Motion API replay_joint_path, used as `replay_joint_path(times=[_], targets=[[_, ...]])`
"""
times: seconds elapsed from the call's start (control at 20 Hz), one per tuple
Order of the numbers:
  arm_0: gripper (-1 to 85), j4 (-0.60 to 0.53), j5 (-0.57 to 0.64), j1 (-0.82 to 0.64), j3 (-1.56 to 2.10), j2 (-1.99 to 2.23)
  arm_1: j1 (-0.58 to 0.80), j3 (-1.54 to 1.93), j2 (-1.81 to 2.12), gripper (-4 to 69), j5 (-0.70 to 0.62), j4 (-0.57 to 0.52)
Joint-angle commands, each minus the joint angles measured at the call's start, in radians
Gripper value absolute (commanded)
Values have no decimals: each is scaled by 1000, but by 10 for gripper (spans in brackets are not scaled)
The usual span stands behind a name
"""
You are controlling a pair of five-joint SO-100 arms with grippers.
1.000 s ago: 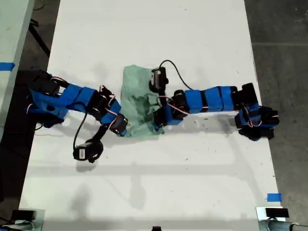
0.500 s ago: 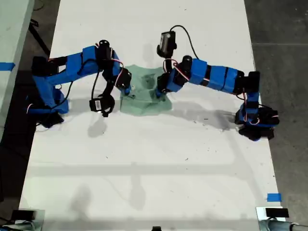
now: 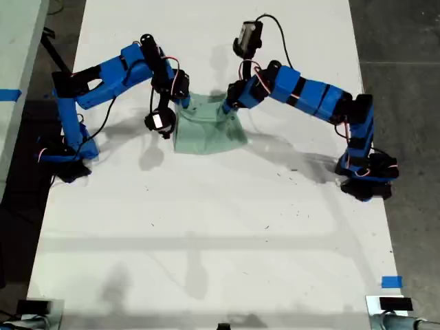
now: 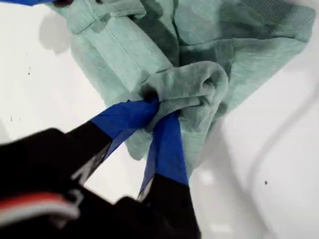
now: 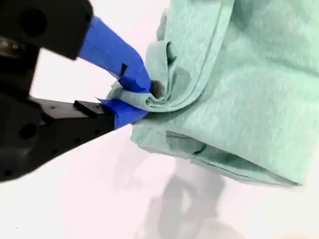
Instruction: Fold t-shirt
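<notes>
The pale mint-green t-shirt point(image 3: 206, 134) hangs as a folded panel between two blue arms in the middle of the exterior view, its lower edge on the white table point(image 3: 206, 240). One arm's gripper point(image 3: 184, 104) pinches the upper corner on the exterior view's left, and the other arm's gripper point(image 3: 230, 106) pinches the corner on the right. Which arm is first I cannot tell. My first gripper point(image 4: 157, 107) is shut on a bunched fold of the t-shirt point(image 4: 249, 59). My second gripper point(image 5: 142, 97) is shut on a rolled edge of the t-shirt point(image 5: 249, 99).
The arm bases stand at the exterior view's left point(image 3: 65, 158) and right point(image 3: 364, 175) table edges. A blue tape mark point(image 3: 391, 282) sits near the lower right of the exterior view. Dark floor point(image 3: 405, 82) borders the table on that view's right.
Both arms have swung toward the top of the exterior view, carrying the t-shirt along. It was crumpled low between them and now hangs spread between the two grippers.
</notes>
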Motion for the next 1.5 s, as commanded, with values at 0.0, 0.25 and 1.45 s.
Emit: replay_joint_path(times=[0.0, 0.25, 1.45], targets=[[246, -32, 9, -49, -12, 12, 60, -9, -2, 308, -12, -29], [300, 6, 28, -164, 14, 161, 172, -14, 84, 314, -64, 101], [1, -325, -402, 163, 1723, 1799, -95, 1396, 1376, -13, 341, -20]])
